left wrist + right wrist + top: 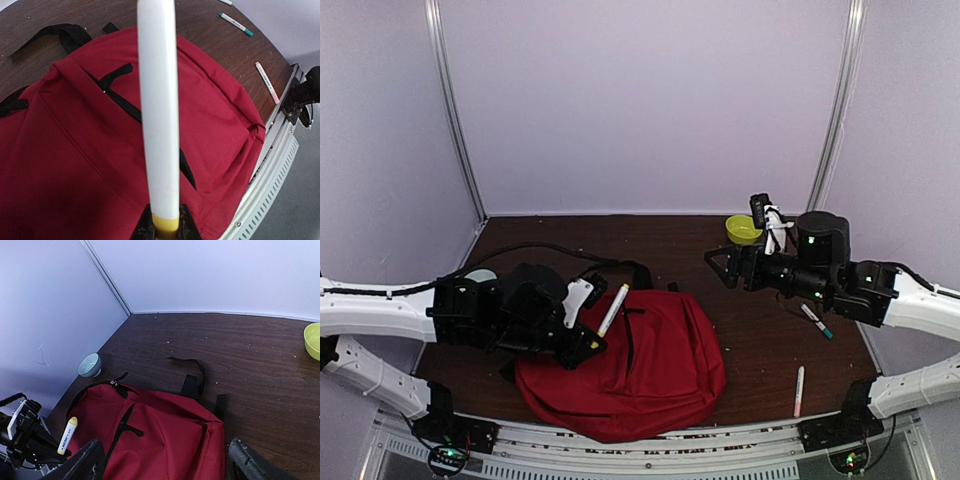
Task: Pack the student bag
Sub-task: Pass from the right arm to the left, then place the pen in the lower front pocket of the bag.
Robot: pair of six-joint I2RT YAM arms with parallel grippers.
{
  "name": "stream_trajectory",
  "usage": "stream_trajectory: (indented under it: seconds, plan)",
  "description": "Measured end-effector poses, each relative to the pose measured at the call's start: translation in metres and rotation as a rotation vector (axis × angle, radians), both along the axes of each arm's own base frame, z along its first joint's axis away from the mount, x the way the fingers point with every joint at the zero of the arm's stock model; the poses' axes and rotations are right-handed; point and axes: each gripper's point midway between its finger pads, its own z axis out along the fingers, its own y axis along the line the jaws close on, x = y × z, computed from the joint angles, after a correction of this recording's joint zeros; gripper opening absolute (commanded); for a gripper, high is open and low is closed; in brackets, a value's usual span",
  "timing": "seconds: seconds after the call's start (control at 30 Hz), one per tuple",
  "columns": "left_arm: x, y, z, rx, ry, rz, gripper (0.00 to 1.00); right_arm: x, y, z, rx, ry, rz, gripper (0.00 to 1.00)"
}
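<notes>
Student bag point(650, 370): top toward far wall point(650, 100)

A dark brown wooden table point(670, 235) sits enclosed by 3 plain pale lilac walls point(640, 100) with metal corner strips point(457, 110).

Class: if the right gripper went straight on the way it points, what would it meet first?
Probably the student bag, which lies ahead between its open jaws, though depth is unclear.

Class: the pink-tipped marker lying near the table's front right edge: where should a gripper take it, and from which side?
Mid-barrel of the marker, from straight above, jaws across its width: it lies flat on the table, slim, with bare wood on both sides.
</notes>
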Motion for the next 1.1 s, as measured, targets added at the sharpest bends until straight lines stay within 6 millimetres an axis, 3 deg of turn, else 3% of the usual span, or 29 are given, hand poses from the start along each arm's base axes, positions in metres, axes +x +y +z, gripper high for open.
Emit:
stream_trajectory:
  seconds: [0.2, 0.37, 0.73, 0.97, 1.1]
  plan:
    - [-0.009, -0.013, -0.017, 0.091, 0.098, -0.048, 0.00, 0.002, -0.003, -0.008, -0.017, 0.020, -0.011, 0.85]
    - [-0.020, 0.003, -0.039, 0.165, 0.164, -0.049, 0.00, 0.002, -0.006, -0.017, -0.028, 0.036, -0.016, 0.85]
    - [-0.042, 0.032, -0.062, 0.267, 0.252, -0.083, 0.00, 0.003, -0.008, -0.022, -0.027, 0.054, -0.022, 0.85]
    - [-0.045, 0.034, -0.082, 0.346, 0.292, -0.096, 0.00, 0.003, -0.007, -0.022, -0.026, 0.057, -0.020, 0.85]
    - [-0.042, 0.024, -0.081, 0.353, 0.288, -0.111, 0.00, 0.003, -0.008, -0.022, -0.025, 0.058, -0.023, 0.85]
